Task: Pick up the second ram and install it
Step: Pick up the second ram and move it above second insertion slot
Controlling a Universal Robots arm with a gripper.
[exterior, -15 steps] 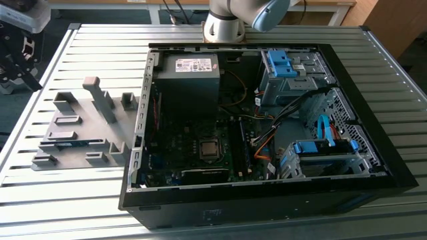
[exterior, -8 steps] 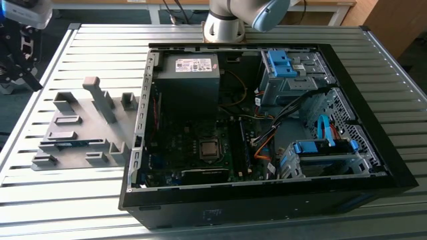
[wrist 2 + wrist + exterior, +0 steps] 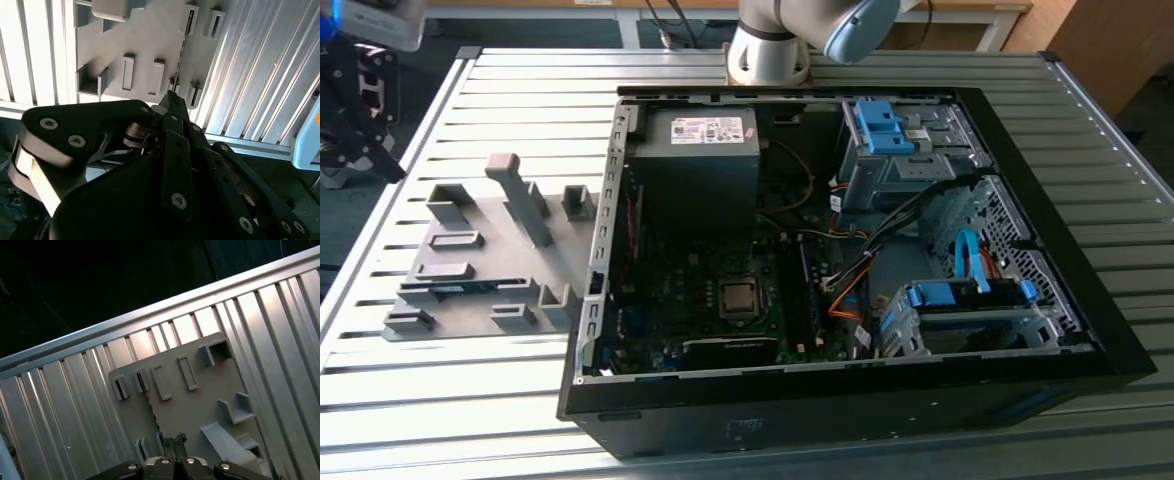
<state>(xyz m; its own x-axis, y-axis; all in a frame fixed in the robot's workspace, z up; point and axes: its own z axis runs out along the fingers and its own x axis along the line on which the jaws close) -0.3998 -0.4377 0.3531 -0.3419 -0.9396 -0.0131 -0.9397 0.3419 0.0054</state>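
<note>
The second ram (image 3: pixel 459 289) stands on its long edge in a slot of the grey fixture (image 3: pixel 467 262), on the table at the exterior view's left. In both wrist views it shows edge-on as a thin dark line (image 3: pixel 182 47) (image 3: pixel 151 410) across the fixture plate. My gripper (image 3: pixel 374 150) hangs well above the table's left edge, beyond the fixture. Seen from the wrist, its black fingertips (image 3: pixel 172 97) (image 3: pixel 175 441) sit close together with nothing between them. They line up with one end of the ram but stay apart from it.
An open black computer case (image 3: pixel 854 400) lies on the slatted metal table (image 3: pixel 440 400), its motherboard (image 3: pixel 720 300), power supply (image 3: pixel 700 135) and blue drive bays (image 3: pixel 961 295) exposed. The fixture carries several upright blocks (image 3: pixel 520 195). The arm's base (image 3: pixel 767 50) stands behind the case.
</note>
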